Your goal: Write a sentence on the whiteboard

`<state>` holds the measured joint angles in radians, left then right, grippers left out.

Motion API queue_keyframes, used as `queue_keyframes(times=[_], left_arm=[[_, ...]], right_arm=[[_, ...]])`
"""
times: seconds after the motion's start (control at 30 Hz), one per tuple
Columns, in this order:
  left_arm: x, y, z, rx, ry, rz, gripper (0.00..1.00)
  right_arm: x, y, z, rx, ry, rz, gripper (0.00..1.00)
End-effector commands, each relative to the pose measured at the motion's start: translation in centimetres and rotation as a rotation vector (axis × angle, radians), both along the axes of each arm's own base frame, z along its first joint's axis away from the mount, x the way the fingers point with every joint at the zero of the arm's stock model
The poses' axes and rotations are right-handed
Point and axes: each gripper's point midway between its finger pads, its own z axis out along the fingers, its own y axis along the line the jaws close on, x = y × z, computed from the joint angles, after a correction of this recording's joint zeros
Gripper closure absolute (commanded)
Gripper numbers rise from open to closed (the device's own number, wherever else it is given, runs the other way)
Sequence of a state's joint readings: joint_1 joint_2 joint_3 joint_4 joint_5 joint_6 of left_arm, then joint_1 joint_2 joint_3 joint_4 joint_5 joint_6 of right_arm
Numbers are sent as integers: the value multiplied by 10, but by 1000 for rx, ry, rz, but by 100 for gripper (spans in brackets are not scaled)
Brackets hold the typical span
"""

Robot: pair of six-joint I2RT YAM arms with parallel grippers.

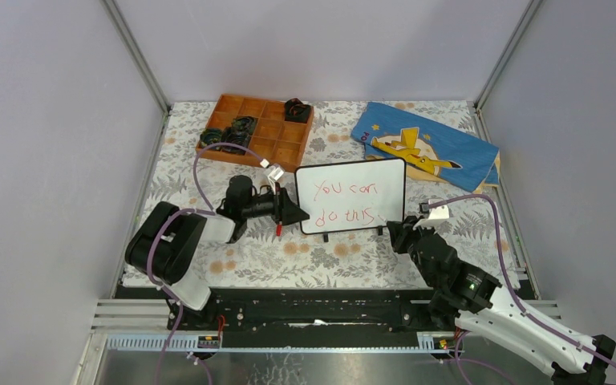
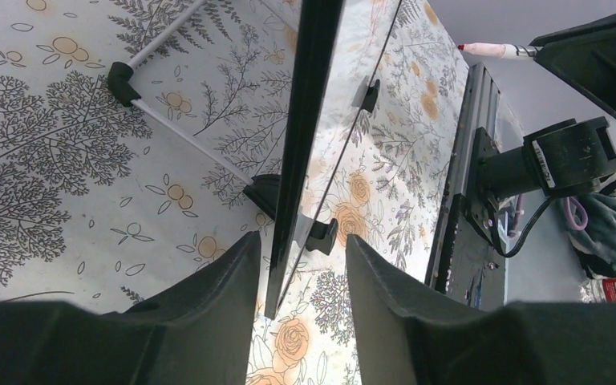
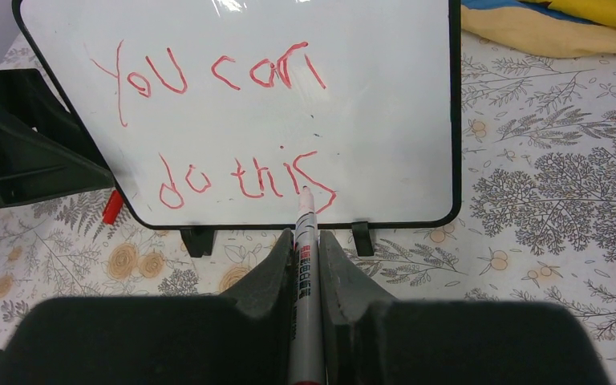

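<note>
Red marker script forms the sentence point(image 3: 233, 120), "You can do this", in two lines on the whiteboard point(image 1: 389, 180). The whiteboard stands on its two black feet point(image 3: 198, 241) near the middle of the counter point(image 1: 329, 257), with its written face turned toward the near edge.

Right hand point(image 3: 305, 237): clenched on a marker point(image 3: 305, 269), which runs out between the two fingers. From the right wrist view I read the marker's tip at the final "s" of the lower line, near the board's near-right corner. I cannot tell whether the tip presses on the surface or sits just off it.

Left hand point(image 1: 298, 212): released, at the board's left edge. In the left wrist view its fingers point(image 2: 208, 305) stand one on each side of the thin black frame, with a sliver of floral cover showing between each finger and the frame. I see no contact.

A small red object point(image 3: 112, 207) lies on the counter just beside the board's near-left corner, below the left hand. I cannot tell what it is.

A tray point(image 1: 261, 132) of orange-brown compartments sits at the far edge, left of centre, with dark items in several of its cells. A cloth point(image 1: 425, 144), blue with a yellow figure, lies toward the far-right corner, well apart from the tray and just behind the board's right end.
</note>
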<state>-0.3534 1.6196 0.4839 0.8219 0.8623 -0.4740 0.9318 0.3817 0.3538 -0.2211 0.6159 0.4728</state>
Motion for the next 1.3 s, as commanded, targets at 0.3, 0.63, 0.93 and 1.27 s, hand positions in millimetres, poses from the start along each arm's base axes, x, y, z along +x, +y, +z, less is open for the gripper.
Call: queue_keyframes(times=[0.3, 0.63, 0.93, 1.27], left_arm=[[3, 0, 5, 1, -87, -3, 72], [7, 10, -8, 71, -91, 41, 83], [7, 14, -15, 98, -82, 52, 84], [7, 15, -18, 113, -77, 60, 84]], right_arm=[[4, -1, 4, 9, -10, -23, 100], [5, -3, 0, -12, -12, -27, 100], [15, -8, -19, -56, 23, -117, 100], [23, -12, -28, -49, 6, -182, 100]])
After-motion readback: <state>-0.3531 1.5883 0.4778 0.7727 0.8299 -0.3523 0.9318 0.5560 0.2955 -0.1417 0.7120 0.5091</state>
